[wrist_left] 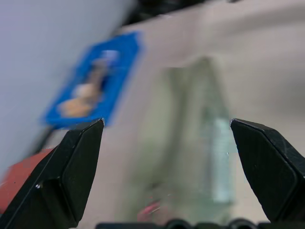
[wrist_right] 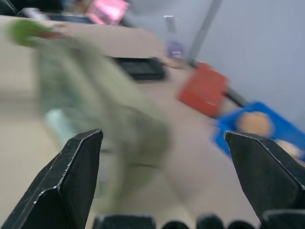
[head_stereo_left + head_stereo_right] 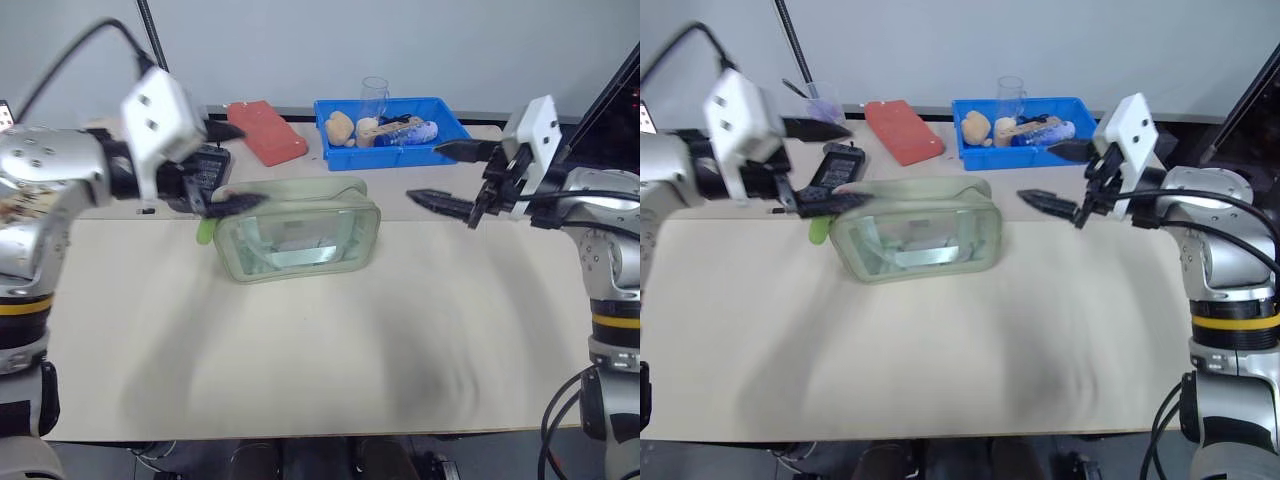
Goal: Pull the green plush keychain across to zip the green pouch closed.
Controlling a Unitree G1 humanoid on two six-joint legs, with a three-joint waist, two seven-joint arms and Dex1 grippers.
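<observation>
Pouch first: the green pouch (image 3: 298, 230) lies a little above the centre of the frame on the beige table (image 3: 320, 350), its clear window side facing up. The green plush keychain (image 3: 206, 231) hangs at the pouch's left end, partly hidden by the left gripper (image 3: 232, 168). This gripper hovers just above that end with fingers spread wide, grasping nothing. The right gripper (image 3: 452, 178) is at the right of the frame, apart from the pouch, also released and empty. A blue tray (image 3: 392, 125) with small things and a red object (image 3: 266, 131) sit at the upper middle.
</observation>
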